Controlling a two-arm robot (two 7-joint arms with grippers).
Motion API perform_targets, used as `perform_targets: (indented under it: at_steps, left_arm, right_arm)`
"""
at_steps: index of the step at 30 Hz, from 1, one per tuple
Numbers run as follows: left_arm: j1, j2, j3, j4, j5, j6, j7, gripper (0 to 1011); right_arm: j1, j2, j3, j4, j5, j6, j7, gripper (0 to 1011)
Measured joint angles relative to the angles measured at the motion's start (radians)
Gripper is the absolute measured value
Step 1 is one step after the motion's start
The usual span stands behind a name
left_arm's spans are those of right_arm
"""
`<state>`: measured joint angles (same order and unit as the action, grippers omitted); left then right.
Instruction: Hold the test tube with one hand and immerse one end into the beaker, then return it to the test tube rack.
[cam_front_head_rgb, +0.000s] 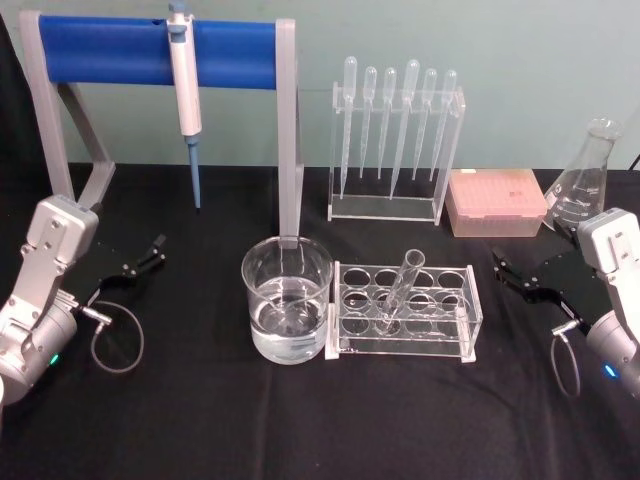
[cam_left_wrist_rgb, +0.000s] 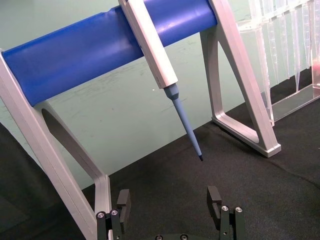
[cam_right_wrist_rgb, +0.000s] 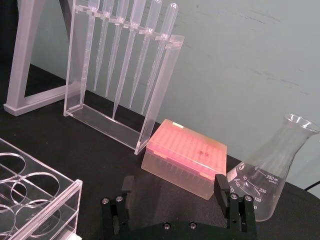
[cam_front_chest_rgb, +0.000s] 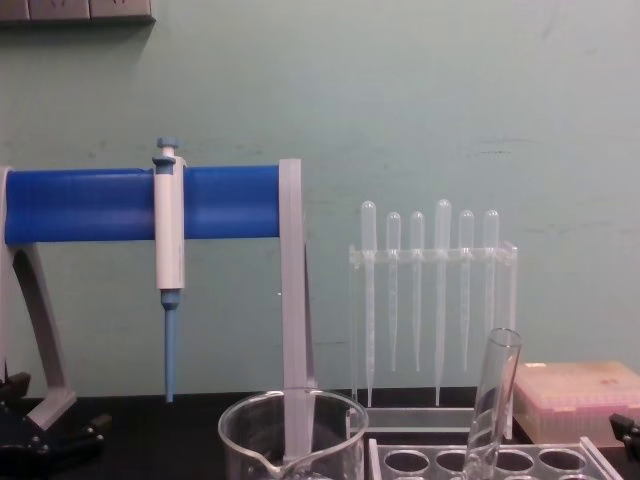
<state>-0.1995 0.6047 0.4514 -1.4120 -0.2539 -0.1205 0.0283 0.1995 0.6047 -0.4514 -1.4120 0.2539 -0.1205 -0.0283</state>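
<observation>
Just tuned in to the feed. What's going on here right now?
Nothing is being handled at this moment. The test tube leans in a hole of the clear rack, which stands close beside the beaker of clear liquid. The left gripper sits open over the black table at the robot's left. The right gripper sits open at its right, beyond the rack. Neither touches the tube, so the pick-up has not yet begun.
</observation>
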Motion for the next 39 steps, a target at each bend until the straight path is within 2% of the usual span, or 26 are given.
perform_targets:
  at_steps: [39]
  left_arm:
    - [0.000, 0.000, 0.000, 0.000, 0.000, 0.000, 0.000, 1000]
  right_arm:
    - [0.000, 0.000, 0.000, 0.000, 0.000, 0.000, 0.000, 1002]
